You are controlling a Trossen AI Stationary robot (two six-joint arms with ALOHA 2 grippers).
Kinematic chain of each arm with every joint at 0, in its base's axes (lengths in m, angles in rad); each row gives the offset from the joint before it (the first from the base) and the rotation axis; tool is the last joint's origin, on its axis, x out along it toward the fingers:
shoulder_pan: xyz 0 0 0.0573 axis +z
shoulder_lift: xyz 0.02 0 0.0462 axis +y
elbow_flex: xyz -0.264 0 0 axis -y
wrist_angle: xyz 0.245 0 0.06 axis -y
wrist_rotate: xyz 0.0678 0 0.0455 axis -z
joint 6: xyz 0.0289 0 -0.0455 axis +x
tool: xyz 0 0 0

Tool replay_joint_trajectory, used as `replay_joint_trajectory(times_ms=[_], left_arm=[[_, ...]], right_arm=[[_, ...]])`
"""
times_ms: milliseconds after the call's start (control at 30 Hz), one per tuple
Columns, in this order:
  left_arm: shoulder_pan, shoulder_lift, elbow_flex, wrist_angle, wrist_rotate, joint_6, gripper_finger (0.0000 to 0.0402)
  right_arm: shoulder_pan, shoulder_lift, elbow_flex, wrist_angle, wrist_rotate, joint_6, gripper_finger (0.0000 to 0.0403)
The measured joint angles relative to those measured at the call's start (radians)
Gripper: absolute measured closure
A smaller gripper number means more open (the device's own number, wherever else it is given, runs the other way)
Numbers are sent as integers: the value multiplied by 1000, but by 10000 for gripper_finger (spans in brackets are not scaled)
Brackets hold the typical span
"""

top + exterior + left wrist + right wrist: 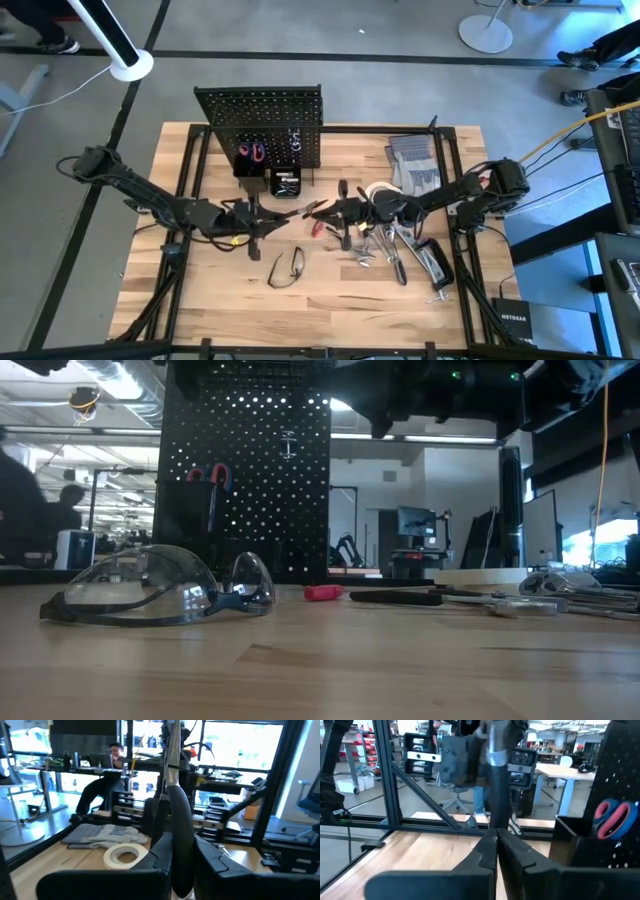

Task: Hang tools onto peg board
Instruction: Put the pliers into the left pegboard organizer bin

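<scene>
My left gripper [288,218] hovers above the table's middle, shut on a tool [179,820] with a black handle and a silver shaft that reaches toward my right gripper. My right gripper [310,210] faces it from the right. Its fingers [485,851] are shut together, and the same tool [497,790] lies just beyond their tips. The black peg board [260,125] stands at the far edge, with red-handled scissors [612,817] in a bin on it. Safety glasses [160,590] lie on the table near the front. A white tape roll [125,856] and loose tools [400,250] lie on the right. My left gripper pinches the tool's black handle [181,865] between its two fingers, which come level from the table's left and lie along it. The tool is lifted clear, its silver shaft [172,755] pointing right. My right gripper: I cannot tell whether its shut tips touch the tool.
Grey gloves [412,165] lie at the far right beside the tape roll. A small red-handled tool [322,592] rests on the table under the grippers. Bare wood [230,290] shows at the near left. People and desks are in the room beyond the table.
</scene>
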Motion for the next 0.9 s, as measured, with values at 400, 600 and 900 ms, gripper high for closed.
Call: replay_joint_trajectory(times_ms=[400, 600, 900], left_arm=[[0, -1, 0, 48, 13, 10, 375], [2, 8, 2, 31, 11, 8, 379], [19, 45, 0, -1, 7, -28, 380]], right_arm=[[-6, 56, 81, -23, -56, -55, 399], [-5, 97, 150, -8, -74, -84, 399], [-6, 97, 167, -43, -96, -99, 398]])
